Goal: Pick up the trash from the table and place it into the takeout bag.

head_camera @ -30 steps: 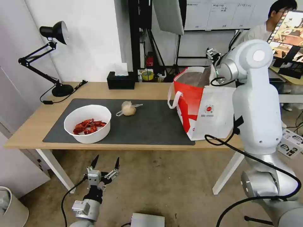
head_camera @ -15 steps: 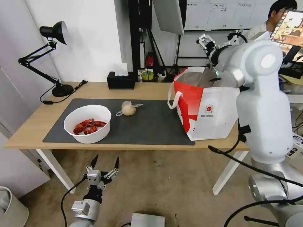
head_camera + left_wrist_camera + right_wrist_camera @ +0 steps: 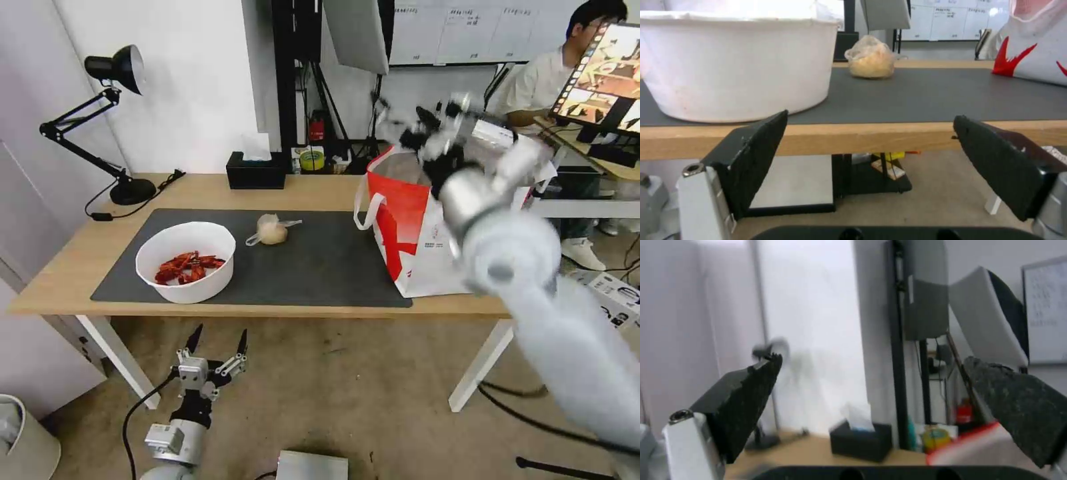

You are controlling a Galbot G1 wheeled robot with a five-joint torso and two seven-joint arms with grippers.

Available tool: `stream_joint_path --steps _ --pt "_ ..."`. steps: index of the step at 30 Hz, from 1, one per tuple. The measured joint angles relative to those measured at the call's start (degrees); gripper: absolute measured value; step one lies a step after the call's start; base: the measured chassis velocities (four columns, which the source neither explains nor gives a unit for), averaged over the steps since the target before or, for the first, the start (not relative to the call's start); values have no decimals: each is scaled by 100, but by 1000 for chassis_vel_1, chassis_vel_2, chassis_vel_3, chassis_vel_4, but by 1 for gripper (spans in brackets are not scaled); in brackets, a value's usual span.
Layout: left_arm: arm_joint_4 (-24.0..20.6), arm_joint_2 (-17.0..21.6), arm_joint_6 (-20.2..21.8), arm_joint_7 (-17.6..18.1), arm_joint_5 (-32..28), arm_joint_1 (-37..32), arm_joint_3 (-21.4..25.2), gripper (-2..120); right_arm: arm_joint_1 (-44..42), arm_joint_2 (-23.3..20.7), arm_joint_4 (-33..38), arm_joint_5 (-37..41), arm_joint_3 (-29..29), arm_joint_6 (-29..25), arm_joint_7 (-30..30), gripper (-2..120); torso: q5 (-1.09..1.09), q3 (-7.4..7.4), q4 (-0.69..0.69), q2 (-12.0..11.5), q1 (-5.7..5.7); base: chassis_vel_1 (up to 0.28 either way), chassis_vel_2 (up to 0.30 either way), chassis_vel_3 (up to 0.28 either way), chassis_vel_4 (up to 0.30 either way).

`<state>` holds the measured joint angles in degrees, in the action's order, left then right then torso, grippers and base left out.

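Observation:
A white round bowl of red crayfish shells (image 3: pixel 185 260) sits on the dark grey mat (image 3: pixel 320 260) at the table's (image 3: pixel 200 190) left part. A small knotted clear bag with a beige lump (image 3: pixel 271 230) lies behind it, mid-mat. The takeout bag (image 3: pixel 427 233), white with red panels, stands open at the mat's right end. My right gripper (image 3: pixel 417 130) is blurred in motion above the bag's back rim; in the right wrist view it (image 3: pixel 871 373) is open and empty. My left gripper (image 3: pixel 217 340) hangs open below the table's front edge, facing the bowl (image 3: pixel 735 66) and the knotted bag (image 3: pixel 870 58).
A black desk lamp (image 3: pixel 113 67) stands at the back left and a black tissue box (image 3: pixel 255 171) at the back edge. A yellow tape roll (image 3: pixel 311 160) sits behind the table. A white bin (image 3: pixel 20 433) stands on the floor, lower left.
My right arm has swung forward and down across the view, and its gripper has moved left above the takeout bag's rim. The left gripper has barely shifted.

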<state>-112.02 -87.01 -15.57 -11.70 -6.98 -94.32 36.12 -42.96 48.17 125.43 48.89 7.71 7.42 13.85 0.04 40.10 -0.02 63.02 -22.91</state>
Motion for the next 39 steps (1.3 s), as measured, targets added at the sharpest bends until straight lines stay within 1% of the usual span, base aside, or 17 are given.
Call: stream_joint_path --steps 2,3,5,6,8,9,12,13,15,16,19,20,22,26,30,33,39 --pt "23 -26 -26 -1 -5 27 -9 100 -460 -234 96 -602 120 -235 -187 100 -7 0 2 0 0 0 0 0 0" --pt "23 -26 -26 -1 -5 27 -9 100 -460 -234 96 -602 120 -235 -187 100 -7 0 2 0 0 0 0 0 0" --pt "24 -30 -36 6 -7 55 -7 100 -1044 -328 197 -1177 399 -469 -297 100 -2 0 1 1 0 0 0 0 0" --pt "24 -30 -36 6 -7 55 -7 100 -1044 -328 197 -1177 399 -469 -297 100 -2 0 1 1 0 0 0 0 0" --pt "22 -35 -36 5 -8 63 -12 100 -1649 -338 273 -1631 688 -722 -332 100 -4 0 2 1 0 0 0 0 0" --pt "22 -35 -36 5 -8 63 -12 100 -1649 -338 273 -1631 688 -722 -332 100 -4 0 2 1 0 0 0 0 0" --pt "22 -49 -36 3 -8 53 -21 100 -2676 -252 252 -2483 1187 -1305 -362 100 -4 0 2 1 0 0 0 0 0" --pt "22 -49 -36 3 -8 53 -21 100 -2676 -252 252 -2483 1187 -1305 -362 100 -4 0 2 1 0 0 0 0 0" --pt "24 -74 -42 3 -5 45 -32 100 -3359 -28 271 -2970 1373 -1574 -200 100 -4 0 2 1 0 0 0 0 0" --pt "24 -74 -42 3 -5 45 -32 100 -3359 -28 271 -2970 1373 -1574 -200 100 -4 0 2 1 0 0 0 0 0" --pt "21 -95 -50 2 -3 31 -36 100 -4014 454 129 -3691 1376 -1887 206 100 -4 0 1 1 1 0 0 0 0" --pt "21 -95 -50 2 -3 31 -36 100 -4014 454 129 -3691 1376 -1887 206 100 -4 0 1 1 1 0 0 0 0" --pt "12 -106 -57 3 -2 28 -34 100 -4379 758 -42 -4073 1315 -2091 449 100 -3 0 2 0 0 0 0 0 0" --pt "11 -113 -60 2 -2 33 -30 100 -4782 1033 -251 -4287 1251 -2318 589 100 -4 0 1 1 1 0 0 0 0" --pt "11 -115 -61 2 -2 35 -25 100 -4963 1180 -412 -4365 1168 -2478 666 100 -4 0 2 1 0 0 0 0 0" --pt "12 -118 -61 2 -2 51 -13 100 -5087 1358 -729 -4462 971 -2676 831 100 -5 0 2 0 0 0 0 0 0" --pt "48 -121 -66 2 -3 52 10 100 -5175 1452 -1050 -4341 733 -2788 1085 100 -4 1 2 0 0 0 0 0 0"
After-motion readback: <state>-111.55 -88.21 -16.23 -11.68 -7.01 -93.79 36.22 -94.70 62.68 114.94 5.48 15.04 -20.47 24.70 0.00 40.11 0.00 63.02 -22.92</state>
